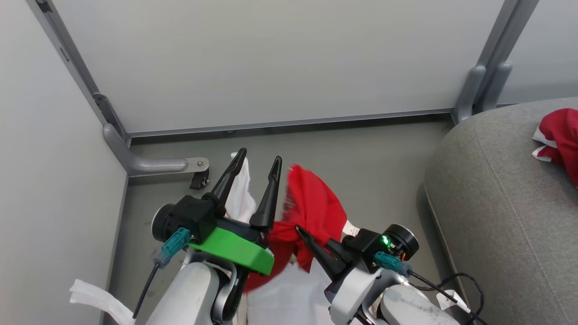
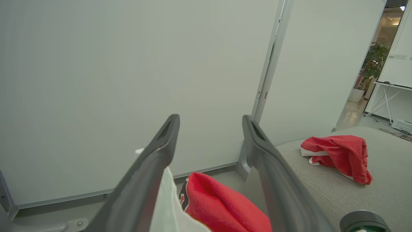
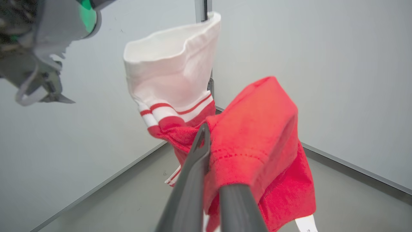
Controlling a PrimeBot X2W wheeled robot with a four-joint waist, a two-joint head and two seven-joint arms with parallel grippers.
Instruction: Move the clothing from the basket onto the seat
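Right, you're mid-transfer: the right gripper (image 1: 301, 232) is clamped tight on a red garment (image 1: 316, 203) held up above the floor (image 1: 384, 158), so I'd call this the carry step. Its fingers are pinched together on a fold of red cloth, and the rest drapes over them and hangs below. The garment's white cuff (image 3: 170, 74) stands up by the left gripper (image 1: 259, 157), whose fingers are spread wide. The cuff lies against one finger but nothing is pinched, so treat that gripper as released. The seat (image 1: 496, 216) is off to the robot's right, with a second red garment (image 1: 560, 135) on its top, back from the near edge. Next move, as I judge it: swing right past the seat's near edge, then let go. Watch for the cuff snagging on the left fingers.
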